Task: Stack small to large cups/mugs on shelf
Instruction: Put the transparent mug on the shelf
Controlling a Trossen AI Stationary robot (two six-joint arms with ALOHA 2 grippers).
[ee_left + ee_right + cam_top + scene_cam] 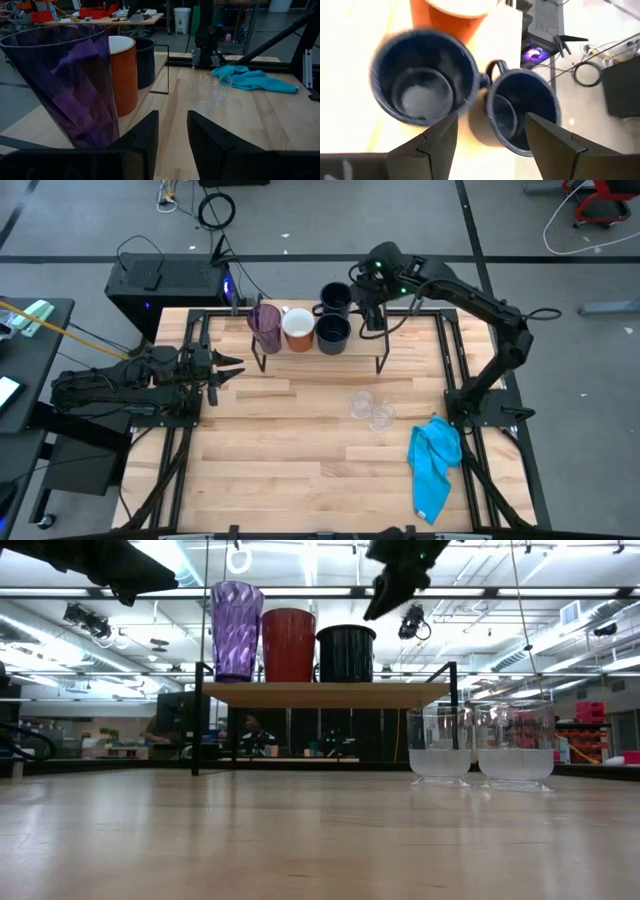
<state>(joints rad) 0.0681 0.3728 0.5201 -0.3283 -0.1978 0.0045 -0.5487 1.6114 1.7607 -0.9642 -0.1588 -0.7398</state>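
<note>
On the shelf [360,345] stand, from the table's left to its right, a purple tumbler [265,325], a white-and-orange mug [298,328] and a dark navy mug [333,332]. A second navy mug [335,298] stands just behind the first, toward the far edge; whether it is on the board I cannot tell. My right gripper [490,130] is open and empty, raised above the two navy mugs [422,75] [520,110]. Two small clear glasses [362,402] [381,418] stand on the tabletop. My left gripper [172,130] is open and empty at the table's left, near the tumbler [75,85].
A bright blue cloth [435,465] lies crumpled near the table's right front. The shelf's black wire legs [195,720] stand on the tabletop. The middle and near part of the tabletop [300,470] is bare wood. The table's black frame rails run along both sides.
</note>
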